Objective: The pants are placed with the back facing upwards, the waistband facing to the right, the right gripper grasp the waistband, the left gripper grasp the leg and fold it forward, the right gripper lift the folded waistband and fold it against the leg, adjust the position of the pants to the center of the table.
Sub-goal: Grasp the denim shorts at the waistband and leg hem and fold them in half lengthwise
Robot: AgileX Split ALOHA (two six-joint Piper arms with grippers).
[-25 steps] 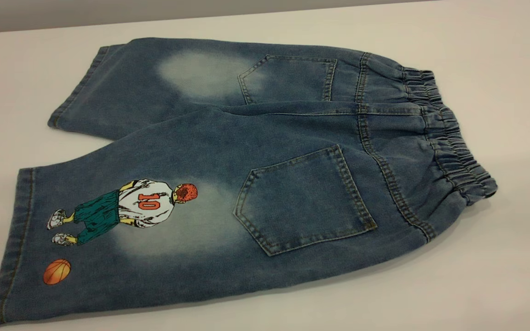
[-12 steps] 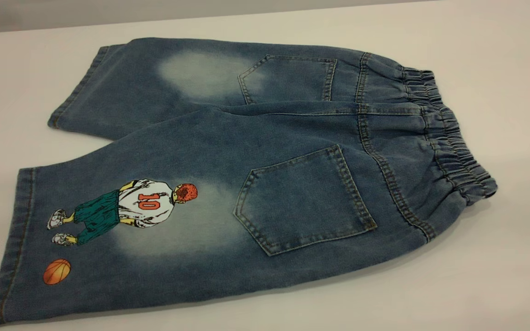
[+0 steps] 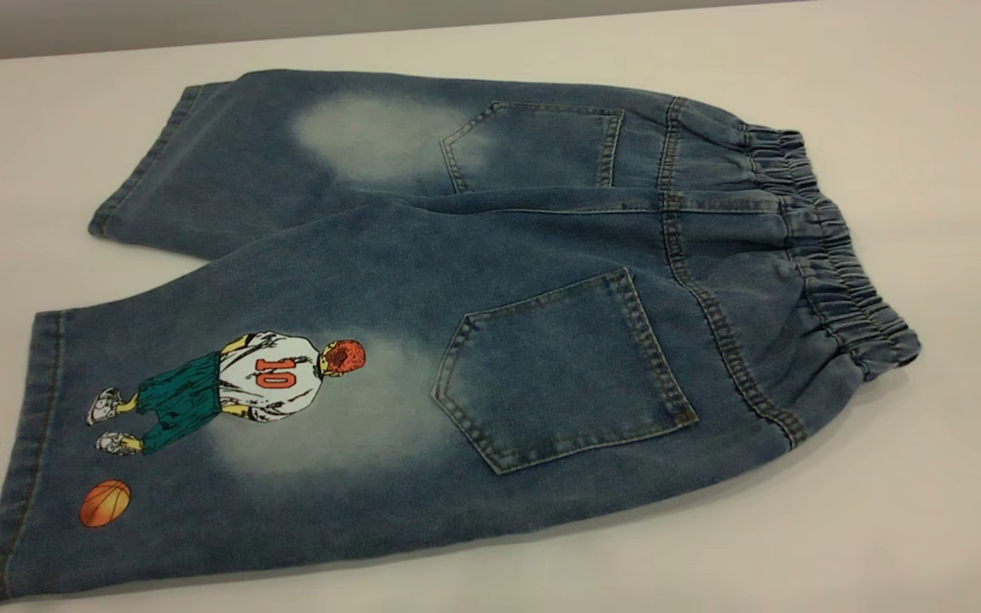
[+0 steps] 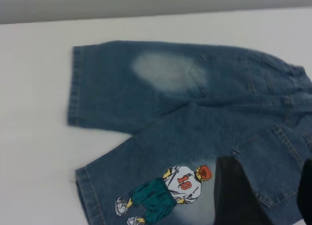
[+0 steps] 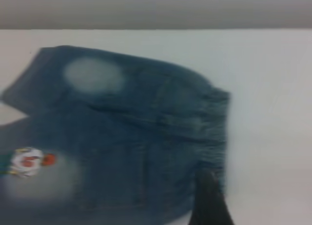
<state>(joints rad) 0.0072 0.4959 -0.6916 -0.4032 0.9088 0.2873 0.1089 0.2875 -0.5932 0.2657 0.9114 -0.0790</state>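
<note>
The pants (image 3: 456, 323) lie flat on the table (image 3: 925, 511), back side up. The gathered waistband (image 3: 831, 247) points right. The leg (image 3: 226, 426) with the number 10 player and the orange basketball is the near one, and the plain leg (image 3: 286, 162) lies behind it. No gripper shows in the exterior view. My left gripper (image 4: 270, 196) hovers open above the near back pocket (image 4: 273, 166), beside the player print, with nothing between its fingers (image 4: 234, 191). A dark part of my right gripper (image 5: 209, 203) shows at the near end of the waistband (image 5: 214, 132).
White tabletop (image 3: 925, 128) surrounds the pants on all sides, with a grey wall (image 3: 201, 21) behind the far edge. The near leg's hem (image 3: 14, 477) reaches almost to the left edge of the exterior view.
</note>
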